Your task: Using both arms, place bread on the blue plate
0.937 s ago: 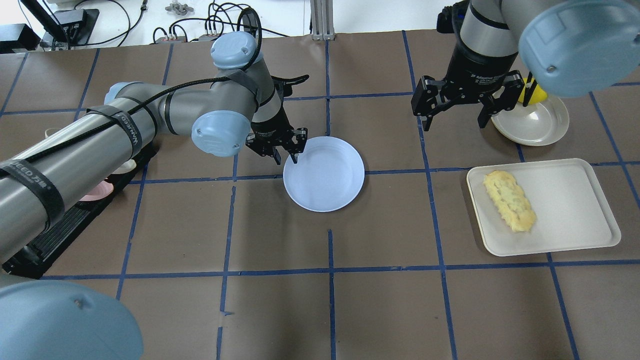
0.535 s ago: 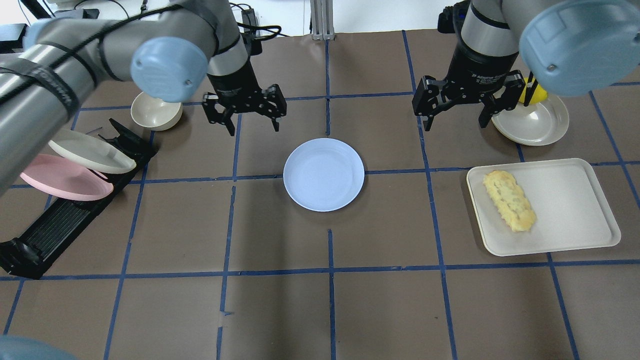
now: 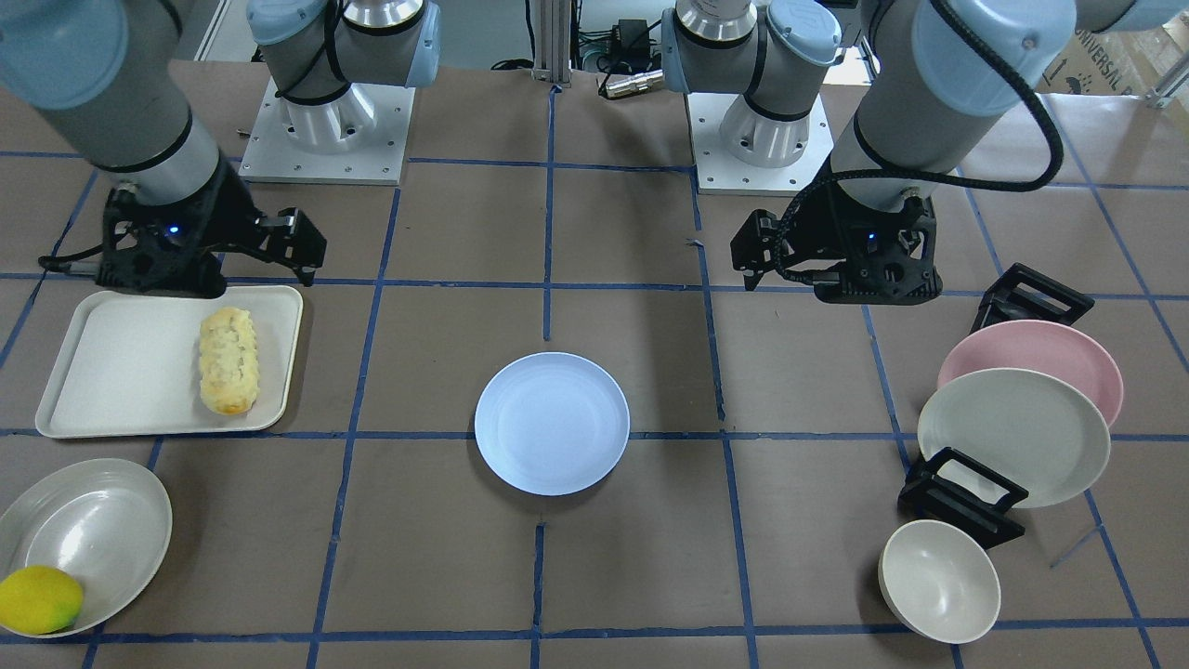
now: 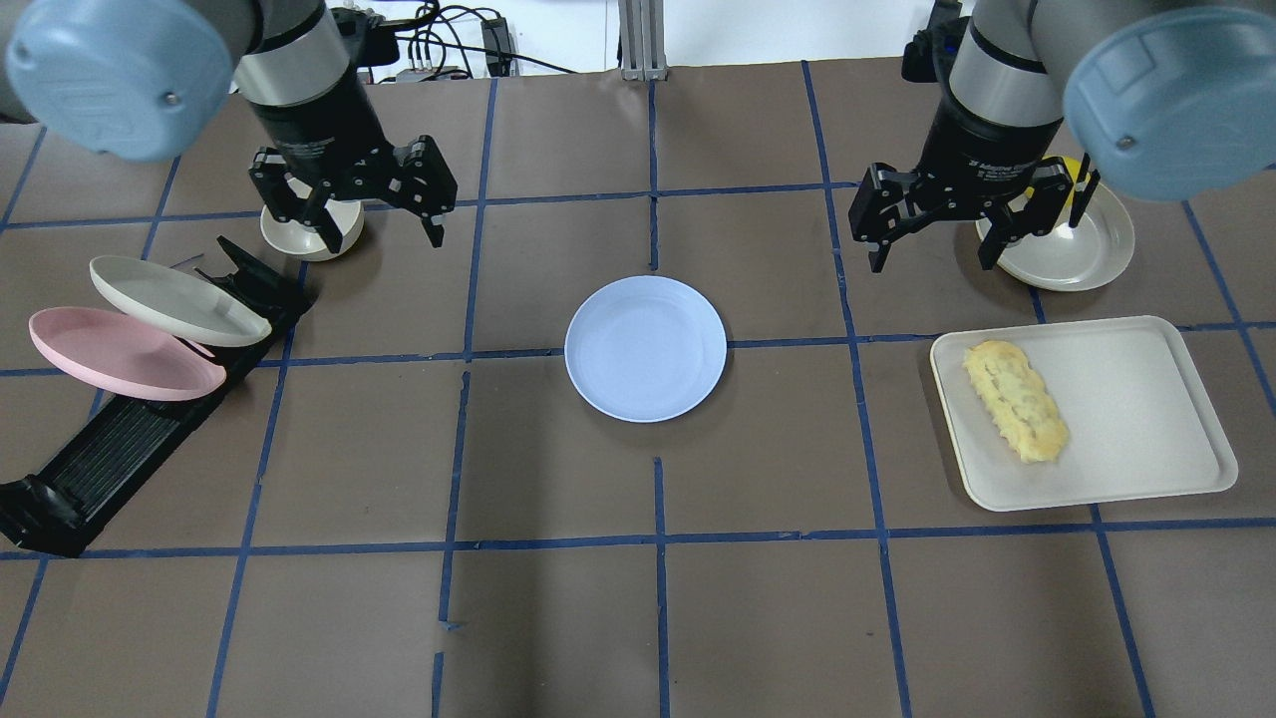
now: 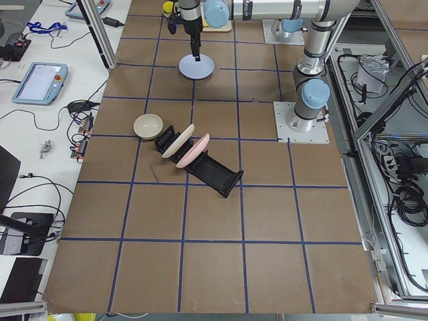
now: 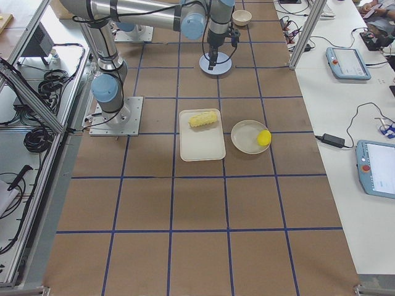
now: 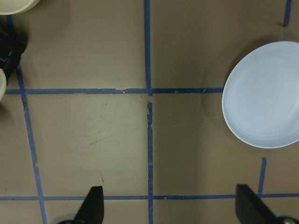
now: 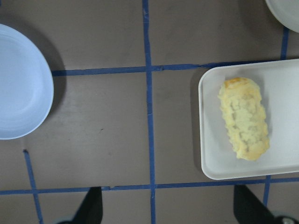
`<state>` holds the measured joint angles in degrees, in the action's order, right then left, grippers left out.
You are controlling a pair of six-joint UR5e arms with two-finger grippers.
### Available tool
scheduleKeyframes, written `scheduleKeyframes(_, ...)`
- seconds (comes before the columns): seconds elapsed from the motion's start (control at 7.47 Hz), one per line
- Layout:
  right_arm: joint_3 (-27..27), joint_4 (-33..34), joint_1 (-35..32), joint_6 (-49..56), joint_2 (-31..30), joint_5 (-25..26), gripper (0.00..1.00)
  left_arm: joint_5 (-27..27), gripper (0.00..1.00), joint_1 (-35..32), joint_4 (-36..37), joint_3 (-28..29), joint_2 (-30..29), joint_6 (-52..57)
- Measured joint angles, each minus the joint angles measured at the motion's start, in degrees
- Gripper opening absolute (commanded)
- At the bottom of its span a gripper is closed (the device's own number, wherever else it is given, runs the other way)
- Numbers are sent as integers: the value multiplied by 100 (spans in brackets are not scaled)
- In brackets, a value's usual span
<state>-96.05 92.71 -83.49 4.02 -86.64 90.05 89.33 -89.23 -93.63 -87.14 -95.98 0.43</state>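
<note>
the bread (image 4: 1015, 414) is lying on a shallow off-white tray (image 4: 1146, 439) with rounded corners, on the half of it nearer the table's middle; it is an elongated pale-yellow loaf, its top looking bumpy and crumbly and its ends shading to golden brown; nothing is touching it. the blue plate (image 4: 645, 348), round, shallow and matte lavender-blue, is sitting bare at the middle of the table (image 4: 558, 618), well apart from the tray; brown paper crossed by a blue tape grid is covering the table.

the right gripper (image 4: 935, 261) is hanging above the table near the tray, its black fingers spread wide and gripping nothing; just beyond it a glossy off-white dish (image 3: 102, 520) is carrying a smooth yellow lemon (image 3: 39, 600) at its rim. the left gripper (image 4: 369, 234) is also hanging wide apart and carrying nothing, overlapping a small off-white bowl (image 3: 938, 581) in the overhead view; beside it a black rack (image 4: 110, 449) is propping a pink plate (image 4: 110, 354) and a cream plate (image 4: 169, 299) at a tilt.

a second ago the left gripper's fingers were down at the blue plate's rim; it has been lifting and swinging away leftward since; the right gripper has been shifting slightly toward the dish; bread and blue plate are staying put.
</note>
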Motion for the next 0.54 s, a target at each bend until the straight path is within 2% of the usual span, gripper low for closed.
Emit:
scheduleKeyframes(0.27,-753,652,632,692,-53,17,100,-5,100,28,1,-128,127,34)
scheduleKeyframes(0.54,-1519,1595,786,963,-36,190,100,0,100,29,2,-146,94,34)
